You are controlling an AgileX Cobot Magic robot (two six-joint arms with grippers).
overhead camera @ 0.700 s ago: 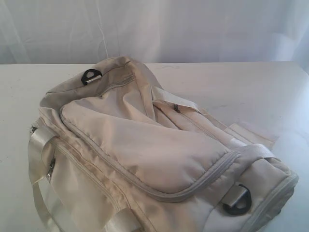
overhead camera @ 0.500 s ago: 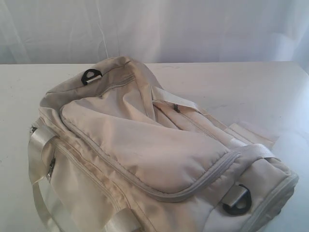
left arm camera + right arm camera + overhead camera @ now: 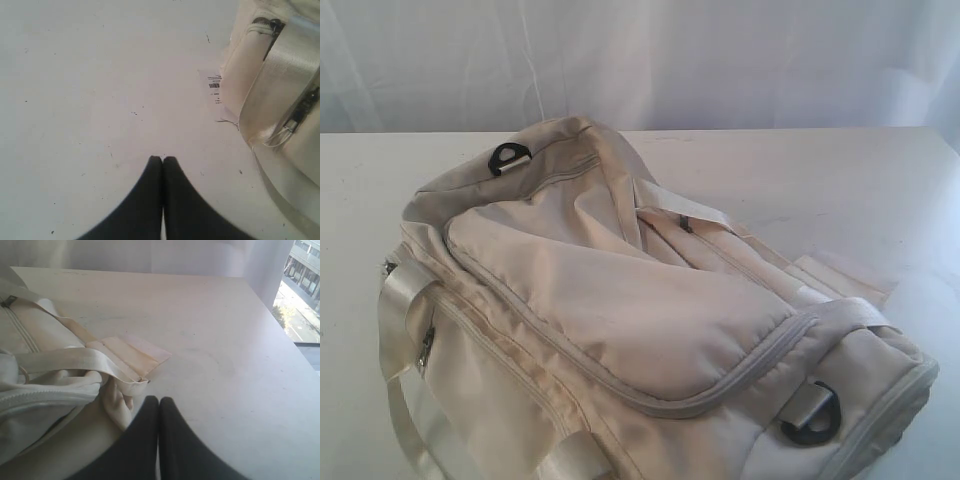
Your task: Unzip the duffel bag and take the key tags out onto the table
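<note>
Nothing is found to have moved since the earlier frames; the scene in the exterior view is unchanged, and no arm is seen there.

The left fingers (image 3: 152, 182) are pressed together with nothing between them. They are held over bare table (image 3: 90, 90), with one end of the bag (image 3: 280, 100) and a barcode label (image 3: 215, 87) off to the side. The right fingers (image 3: 145, 427) are likewise closed and empty, just beside a webbing strap (image 3: 65, 360) and a flat fabric tab (image 3: 137, 352).

The bag lies on the table with its flap uppermost. The zip (image 3: 750, 365) is closed along all of its visible run. The key tags are not seen and are presumed to be inside.

The long axis runs from the near right of the exterior view to the far left, with one D-ring (image 3: 812, 425) at the near end and the other (image 3: 508, 157) at the far end. The rounded end of the flap points to the near right.

The unzipping is judged not yet begun. The main slider cannot be made out and should be located first. It is recommended that the fabric be held taut near the slider by one arm while the pull is drawn round the curve by the other, since soft cloth is likely to bunch.
</note>
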